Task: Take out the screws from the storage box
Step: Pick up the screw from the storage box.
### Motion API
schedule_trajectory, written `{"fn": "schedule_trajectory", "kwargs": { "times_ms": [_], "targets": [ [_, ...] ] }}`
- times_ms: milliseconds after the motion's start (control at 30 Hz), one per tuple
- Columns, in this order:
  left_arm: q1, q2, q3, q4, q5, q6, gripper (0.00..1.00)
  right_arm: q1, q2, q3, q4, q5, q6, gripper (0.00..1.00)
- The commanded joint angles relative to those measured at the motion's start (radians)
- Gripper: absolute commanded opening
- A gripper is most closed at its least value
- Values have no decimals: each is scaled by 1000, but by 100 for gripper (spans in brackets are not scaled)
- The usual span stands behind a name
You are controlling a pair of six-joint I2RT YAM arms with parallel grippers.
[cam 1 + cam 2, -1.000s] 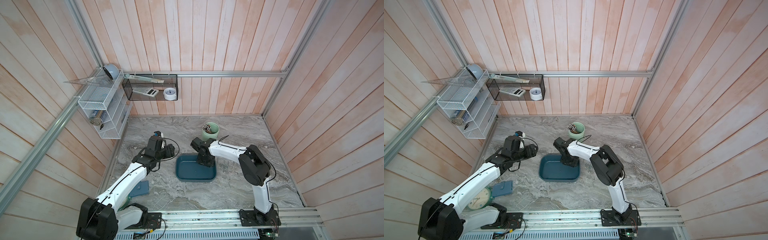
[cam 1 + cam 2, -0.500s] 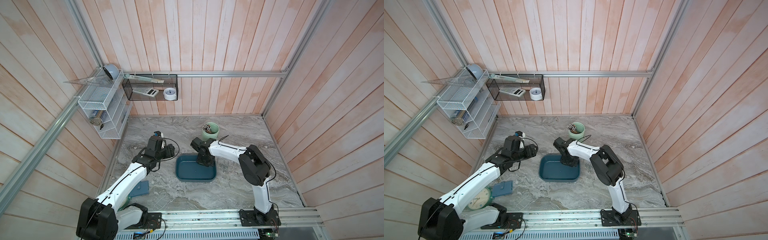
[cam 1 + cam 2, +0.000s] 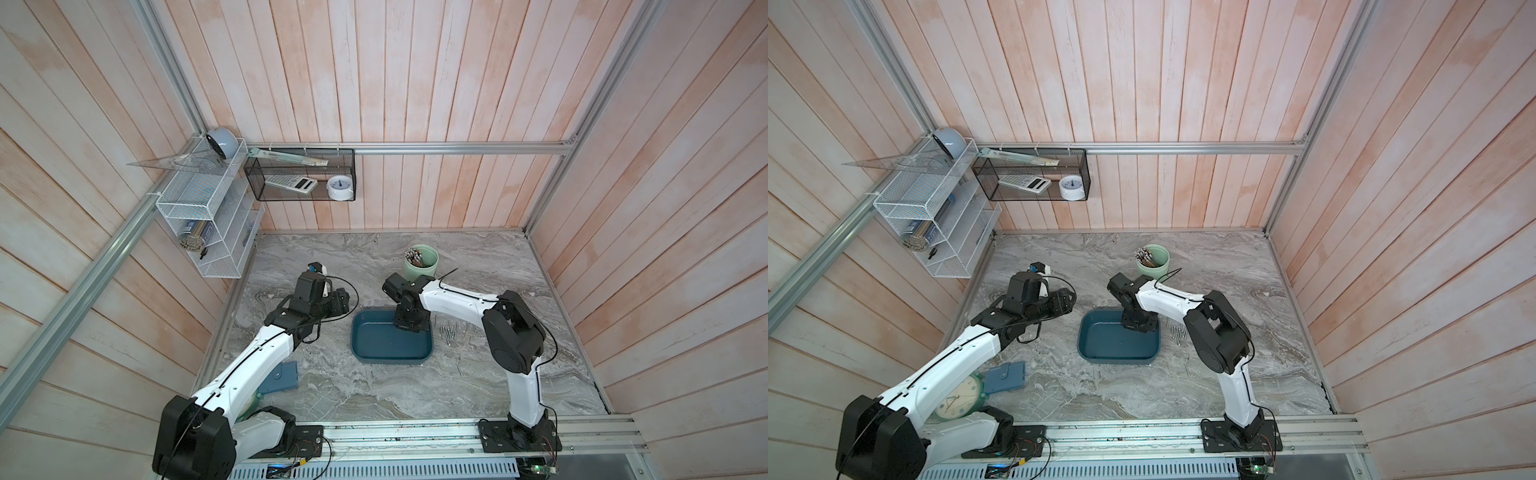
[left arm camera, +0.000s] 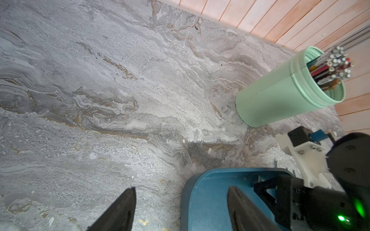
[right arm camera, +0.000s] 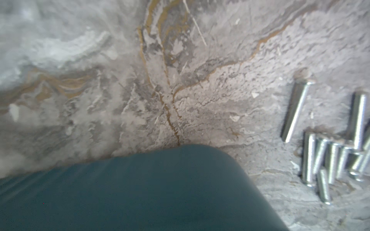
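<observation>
Screws (image 3: 451,332) lie in a loose cluster on the marble table (image 3: 374,399), just beside the right short wall of the teal tray (image 3: 382,343). A stray screw (image 3: 458,368) lies apart, nearer the rail. The tray sits mid-table.

The right gripper (image 3: 409,327) reaches down into the tray's far right corner, jaws together; whether they pinch anything is hidden.

The left gripper (image 4: 181,189) hovers at the tray's left edge, fingers (image 4: 124,206) apart and empty.

A green cup (image 3: 421,263) of pencils (image 3: 413,254) stands behind the tray.

Markings on the shelf calculator (image 3: 293,183) and clock (image 3: 340,188) are too small to read.
</observation>
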Motion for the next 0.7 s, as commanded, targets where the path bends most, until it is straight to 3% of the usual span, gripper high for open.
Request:
{"fn": "schedule_trajectory", "kwargs": {
  "times_ms": [0, 233, 667],
  "targets": [
    [4, -5, 22, -1, 3, -3, 77, 19, -60, -4, -25, -24, -57, 6],
    [4, -3, 22, -1, 2, -3, 77, 42, -80, 23, -61, -40, -108, 4],
    [4, -3, 23, -1, -2, 1, 77, 2, -325, -76, -230, 127, -149, 3]
  ]
}}
